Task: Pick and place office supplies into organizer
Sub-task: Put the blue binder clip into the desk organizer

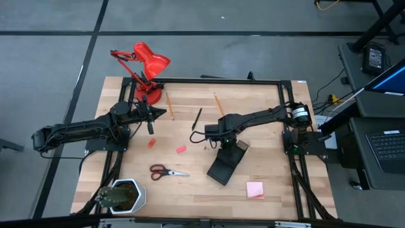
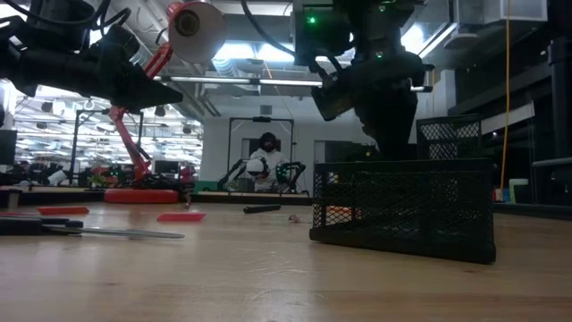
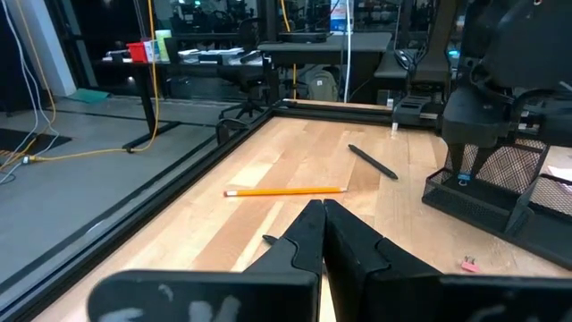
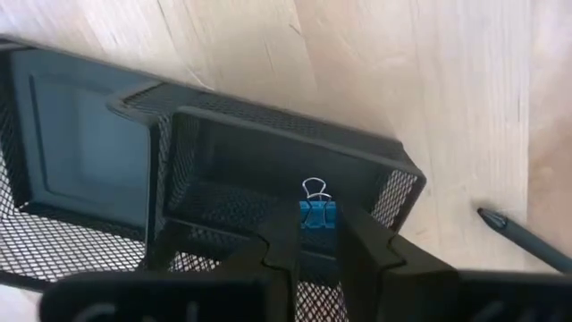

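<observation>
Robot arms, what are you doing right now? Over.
Right pincer part open at blue binder clip, over organizer. Left pincer shut, empty, waiting above table near pencil. Nothing in the way.

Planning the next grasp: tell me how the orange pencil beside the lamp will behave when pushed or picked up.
The pencil looks thin and straight, so probably stiff and light. Lying flat on the bare table, it will likely roll or skid if nudged sideways. Its slimness may let it pivot in a pincer gripping off-centre.

matt black wire-mesh organizer; smooth pale wooden table; glossy blue binder clip.
</observation>
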{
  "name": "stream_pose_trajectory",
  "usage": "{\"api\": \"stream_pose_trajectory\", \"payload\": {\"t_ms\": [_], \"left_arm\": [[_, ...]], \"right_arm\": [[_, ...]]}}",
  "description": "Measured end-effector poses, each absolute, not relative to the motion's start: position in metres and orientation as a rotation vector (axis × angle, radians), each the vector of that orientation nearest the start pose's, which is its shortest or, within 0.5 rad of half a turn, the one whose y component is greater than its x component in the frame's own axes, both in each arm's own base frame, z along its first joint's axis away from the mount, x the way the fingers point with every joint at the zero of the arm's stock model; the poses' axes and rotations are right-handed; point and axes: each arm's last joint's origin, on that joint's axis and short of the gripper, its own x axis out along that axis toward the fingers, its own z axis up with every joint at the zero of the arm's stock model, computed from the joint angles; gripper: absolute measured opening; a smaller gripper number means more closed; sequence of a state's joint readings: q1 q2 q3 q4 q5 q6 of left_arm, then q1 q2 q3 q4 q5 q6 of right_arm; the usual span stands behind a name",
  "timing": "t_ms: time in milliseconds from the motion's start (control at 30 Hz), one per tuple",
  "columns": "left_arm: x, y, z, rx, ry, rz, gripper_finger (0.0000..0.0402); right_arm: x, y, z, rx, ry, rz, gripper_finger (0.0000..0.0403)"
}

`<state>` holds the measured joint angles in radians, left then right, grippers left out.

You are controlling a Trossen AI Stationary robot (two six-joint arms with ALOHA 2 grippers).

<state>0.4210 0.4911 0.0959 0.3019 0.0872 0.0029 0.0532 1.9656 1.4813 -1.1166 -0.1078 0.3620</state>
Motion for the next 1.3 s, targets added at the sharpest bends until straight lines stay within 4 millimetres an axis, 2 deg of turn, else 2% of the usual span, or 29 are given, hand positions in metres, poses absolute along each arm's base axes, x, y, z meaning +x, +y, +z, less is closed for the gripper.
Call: {"api": "stream_pose_trajectory", "payload": {"t_ms": [300, 567, 1167, 1300], "left_arm": [[0.122, 0.052, 0.180, -0.021, 0.091, 0.333, 0.0003], [0.122, 0.052, 0.180, -0.023, 0.095, 0.333, 0.0003], [0.122, 0.052, 0.179, -0.030, 0.097, 0.334, 0.0003], [0.122, 0.052, 0.179, -0.030, 0.097, 0.334, 0.0003]], "right_arm": [[0.366, 0.023, 0.189, 0.323, 1.582, -0.157, 0.0053], [0.368, 0.023, 0.177, 0.334, 1.618, -0.148, 0.0053], [0.368, 0.023, 0.176, 0.360, 1.624, -0.182, 0.0054], [0.368, 0.023, 0.176, 0.357, 1.624, -0.179, 0.0069]]}}
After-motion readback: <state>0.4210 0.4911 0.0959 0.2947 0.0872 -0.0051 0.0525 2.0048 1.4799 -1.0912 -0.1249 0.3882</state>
